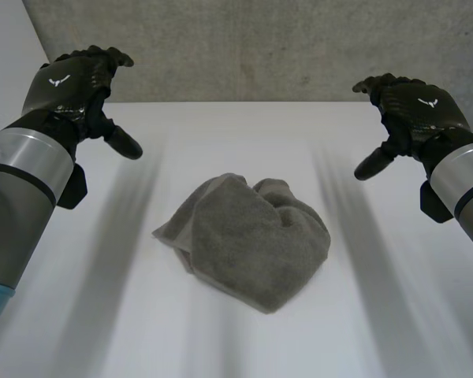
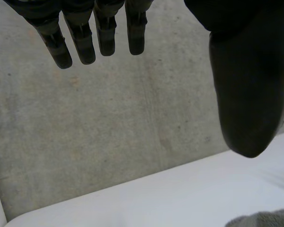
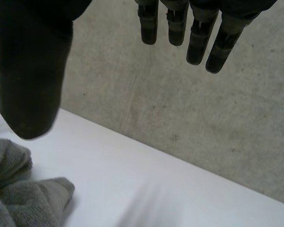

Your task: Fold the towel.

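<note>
The grey towel (image 1: 248, 240) lies crumpled in the middle of the table (image 1: 221, 346); the left hand (image 1: 67, 83) hovers at its 10 o'clock, the right hand (image 1: 414, 106) at 2 o'clock; both hands' fingers are spread, holding nothing, well apart from it.

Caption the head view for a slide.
Left hand and right hand hover open either side of a crumpled grey towel on the white table.

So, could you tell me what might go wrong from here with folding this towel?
The towel lies crumpled in a heap with its edges tangled, so either hand may pinch several layers and fold it lopsided. The left hand and right hand hover open, apart from it; uneven grabs could drag the heap across the table.
</note>
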